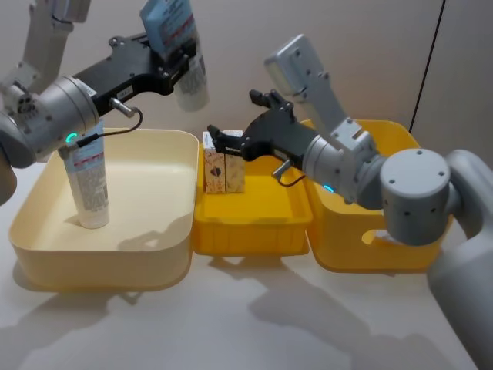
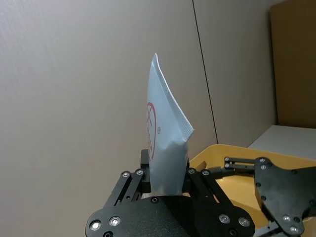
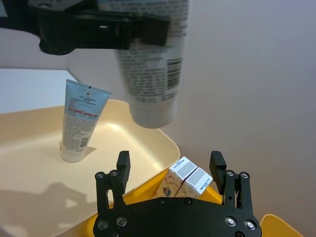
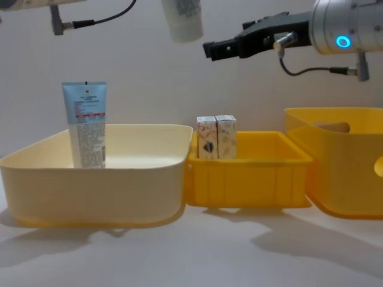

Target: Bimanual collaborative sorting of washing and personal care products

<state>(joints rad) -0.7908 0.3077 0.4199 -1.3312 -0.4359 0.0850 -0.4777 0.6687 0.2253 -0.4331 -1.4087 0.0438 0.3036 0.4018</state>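
Held tube (image 1: 171, 27) hangs cap-down, clamped in my left gripper (image 1: 183, 60), above the cream bin (image 1: 154, 132) rim. Second tube (image 1: 87, 181) stands binned, cartons (image 1: 223, 171) sit in the yellow tray (image 1: 254, 227). My right gripper (image 1: 219, 142) hovers over them, spread wide, empty. Looks nearly done: the held tube is left to place.

A: What sort of place is this, do you think?

B: A robot lab or a test room, I would say — not a home.

A: What shows it?

B: The wall (image 1: 347, 31) is bare and pale, with one dark seam (image 1: 427, 65). The table (image 1: 231, 331) is plain white. Three plastic bins stand side by side on it: a cream bin (image 1: 100, 266), a low yellow bin (image 1: 250, 231) and a deep yellow bin (image 1: 385, 258). A tube (image 1: 88, 181) and two cartons (image 1: 223, 171) stand in them, as for a trial.

A: And the machines?

B: The left arm (image 1: 62, 116) and the right arm (image 1: 347, 158) reach over the bins — grey metal, with small lights. A brown board (image 2: 296, 64) stands further along the wall.
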